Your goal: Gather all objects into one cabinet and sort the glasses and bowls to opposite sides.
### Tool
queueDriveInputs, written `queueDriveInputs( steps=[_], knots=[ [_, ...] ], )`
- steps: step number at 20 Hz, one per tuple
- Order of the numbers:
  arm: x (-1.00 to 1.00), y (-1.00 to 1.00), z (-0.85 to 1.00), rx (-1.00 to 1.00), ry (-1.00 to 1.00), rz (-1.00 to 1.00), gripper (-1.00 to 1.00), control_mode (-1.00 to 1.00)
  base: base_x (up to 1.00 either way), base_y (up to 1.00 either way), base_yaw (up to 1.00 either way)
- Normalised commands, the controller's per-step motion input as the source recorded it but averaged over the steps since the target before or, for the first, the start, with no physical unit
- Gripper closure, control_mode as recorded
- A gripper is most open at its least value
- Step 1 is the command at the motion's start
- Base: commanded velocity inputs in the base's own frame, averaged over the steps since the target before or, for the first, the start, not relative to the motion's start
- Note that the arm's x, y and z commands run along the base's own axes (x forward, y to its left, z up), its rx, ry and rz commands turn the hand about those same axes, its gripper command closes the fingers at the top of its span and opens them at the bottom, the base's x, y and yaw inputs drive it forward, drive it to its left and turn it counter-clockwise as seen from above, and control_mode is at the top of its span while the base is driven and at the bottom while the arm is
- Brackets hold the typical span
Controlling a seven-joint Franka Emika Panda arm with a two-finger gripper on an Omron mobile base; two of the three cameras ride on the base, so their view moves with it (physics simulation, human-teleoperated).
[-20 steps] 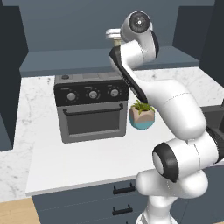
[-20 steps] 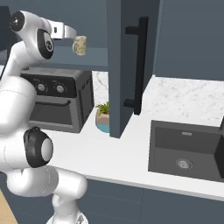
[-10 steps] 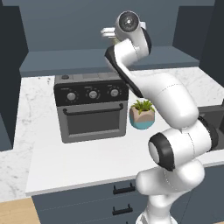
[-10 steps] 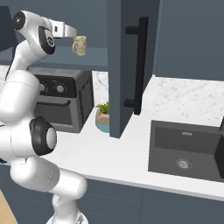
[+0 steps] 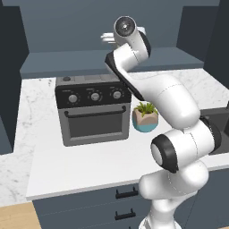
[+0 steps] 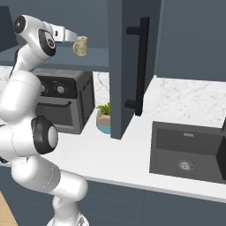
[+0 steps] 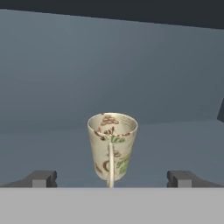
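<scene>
Marble counter (image 5: 49, 165), black sink (image 6: 190, 152), perhaps wooden floor (image 5: 15, 217)

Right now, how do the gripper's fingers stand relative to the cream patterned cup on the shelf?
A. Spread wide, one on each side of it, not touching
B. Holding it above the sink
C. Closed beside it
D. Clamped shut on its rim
A. In the hand view the fingertips sit far apart at either side of the cup, with clear gaps to it; the gripper is open.

Only the cup (image 7: 112, 146) stands on the shelf (image 7: 52, 148) ahead; bare board lies either side of it.
</scene>
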Motion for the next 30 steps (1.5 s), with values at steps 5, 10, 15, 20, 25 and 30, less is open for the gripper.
queueDriveInputs(
  steps=[5,10,15,20,25,30],
  knots=[
    [0.06,0.00,-0.23,0.00,0.01,-0.01,-1.00,-1.00,0.00,0.00,0.00],
    [0.12,0.00,-0.07,0.00,0.00,-0.01,-1.00,-1.00,0.00,0.00,0.00],
    [0.12,-0.04,0.00,0.00,0.00,0.00,-1.00,-1.00,0.00,0.00,0.00],
    [0.13,0.00,-0.07,0.00,0.01,0.00,-1.00,-1.00,0.00,0.00,0.00],
    [0.13,0.00,-0.12,0.00,0.03,0.00,-1.00,-1.00,0.00,0.00,0.00],
    [0.21,0.00,-0.07,0.00,0.02,0.00,-1.00,-1.00,0.00,0.00,0.00]
  ],
)
